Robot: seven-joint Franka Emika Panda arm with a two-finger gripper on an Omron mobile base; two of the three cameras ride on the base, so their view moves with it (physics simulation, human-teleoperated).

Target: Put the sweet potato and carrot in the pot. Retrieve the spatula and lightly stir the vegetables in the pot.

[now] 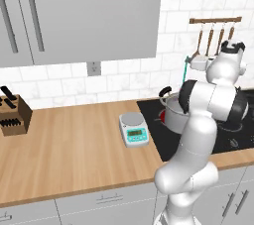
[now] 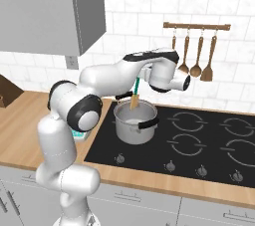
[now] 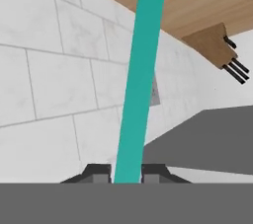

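While the gripper (image 3: pixel 127 171) is clamped on the spatula's (image 2: pixel 135 92) teal handle, the tool hangs nearly upright, its tan blade at 6 o'clock from the hand, dipping just inside the pot (image 2: pixel 134 122) on the black cooktop (image 2: pixel 199 140). Stirring, I judge, needs the blade lowered further. Pot contents cannot be made out.

Wooden counter (image 1: pixel 74 144), knife block (image 1: pixel 12 115), kitchen scale (image 1: pixel 134 129), black cooktop (image 2: pixel 209 145) bearing steel pot (image 2: pixel 133 123)
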